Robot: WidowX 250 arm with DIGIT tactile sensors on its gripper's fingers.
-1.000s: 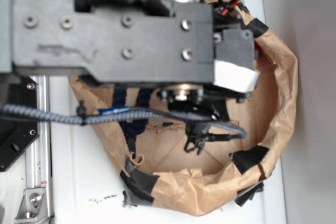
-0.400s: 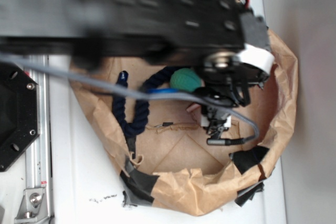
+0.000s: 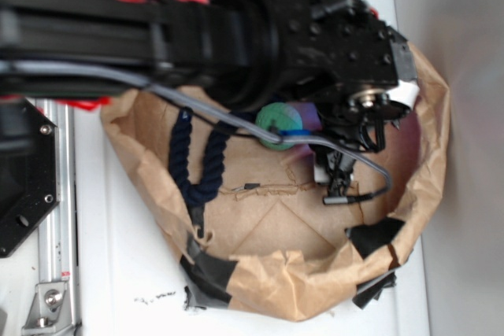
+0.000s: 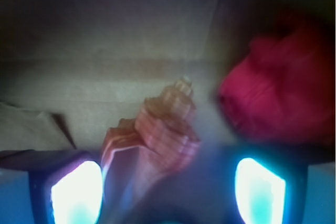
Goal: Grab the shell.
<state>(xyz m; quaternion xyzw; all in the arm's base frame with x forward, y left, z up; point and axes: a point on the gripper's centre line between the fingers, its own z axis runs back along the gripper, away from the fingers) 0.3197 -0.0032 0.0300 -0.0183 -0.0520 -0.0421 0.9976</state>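
In the wrist view the orange-brown ridged shell [image 4: 165, 129] lies on the brown paper floor just ahead of my gripper [image 4: 168, 184], nearer the left finger. The two glowing fingertips [image 4: 76, 192] stand wide apart, so the gripper is open and empty. The red cloth lump [image 4: 278, 98] sits to the shell's right. In the exterior view the gripper [image 3: 340, 186] hangs inside the paper bag [image 3: 425, 155]; the shell is hidden there under the arm.
A green ball [image 3: 277, 125] sits under the arm beside the gripper. A dark blue rope [image 3: 197, 163] lies at the bag's left side. Crumpled bag walls with black tape [image 3: 378, 238] ring the space. A grey cable [image 3: 346, 151] loops past the gripper.
The arm has swung right and toward the bag's far side, and the gripper has moved right with it, uncovering the rope and the green ball.
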